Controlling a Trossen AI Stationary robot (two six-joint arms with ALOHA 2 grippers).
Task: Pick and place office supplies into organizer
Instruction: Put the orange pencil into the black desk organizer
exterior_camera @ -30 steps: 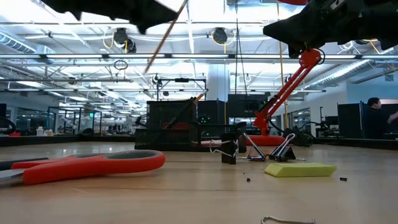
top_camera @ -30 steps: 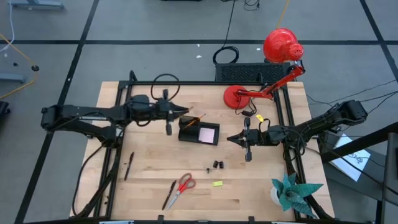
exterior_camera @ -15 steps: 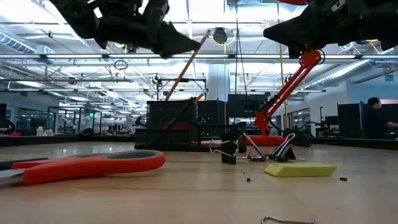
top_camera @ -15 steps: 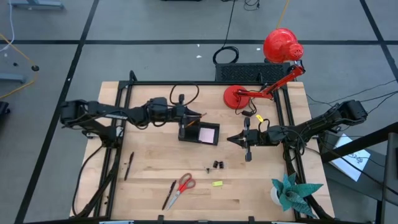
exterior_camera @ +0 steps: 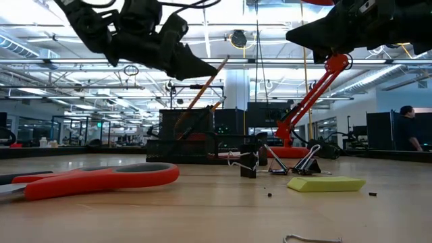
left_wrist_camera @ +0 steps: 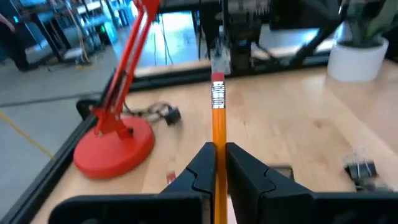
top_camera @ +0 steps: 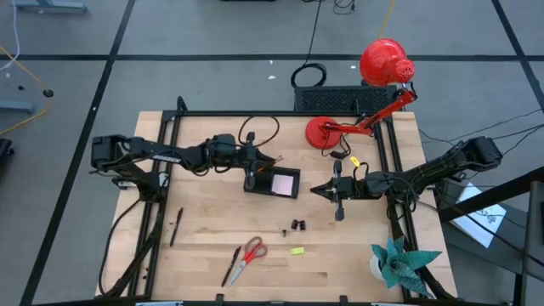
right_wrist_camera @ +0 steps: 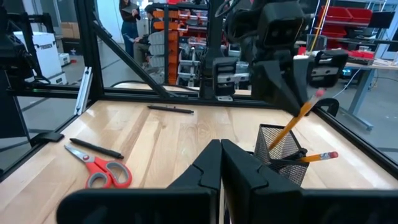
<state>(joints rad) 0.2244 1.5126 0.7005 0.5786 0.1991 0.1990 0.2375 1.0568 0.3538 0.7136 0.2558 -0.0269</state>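
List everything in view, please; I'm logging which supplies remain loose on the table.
organizer: one, black mesh, table centre.
sticky-note pad: one, pink, in the organizer.
pencil: one, orange, held over the organizer; another leans inside it.
scissors: one, red-handled, front of table.
pens: two, dark, one beside the scissors, one at table left.
clips: three, black, in front of the organizer.
yellow piece: one, right of the scissors.
desk lamp: one, red, back right.
paper plant: one, teal, front right.
left tool: shut on the pencil.
right tool: shut, empty, right of the organizer.
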